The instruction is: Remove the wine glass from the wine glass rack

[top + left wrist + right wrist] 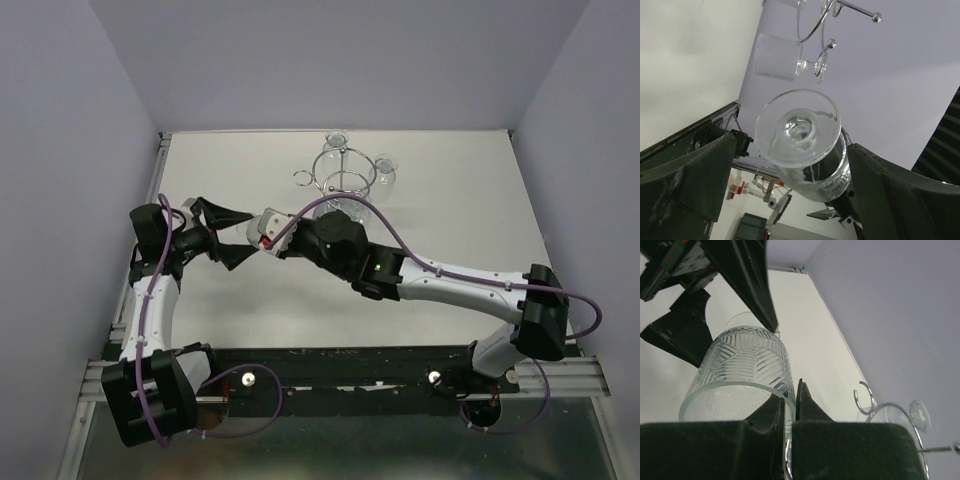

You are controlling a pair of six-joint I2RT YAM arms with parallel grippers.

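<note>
The right claw (790, 399) pinches the wine glass (742, 367) by its rim; the left claw (790, 170) is spread around its foot. The glass hangs mid-frame, seemingly clear of the wine glass rack (342, 178) at upper centre. Removal looks done, and the next move calls for a steady set-down on the surface (450, 220).

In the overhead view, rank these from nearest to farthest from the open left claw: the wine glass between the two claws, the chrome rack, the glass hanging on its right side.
1. The wine glass, between the fingers of the left gripper.
2. The wine glass rack, farther back and right.
3. The hanging glass, on the rack's right edge.
</note>
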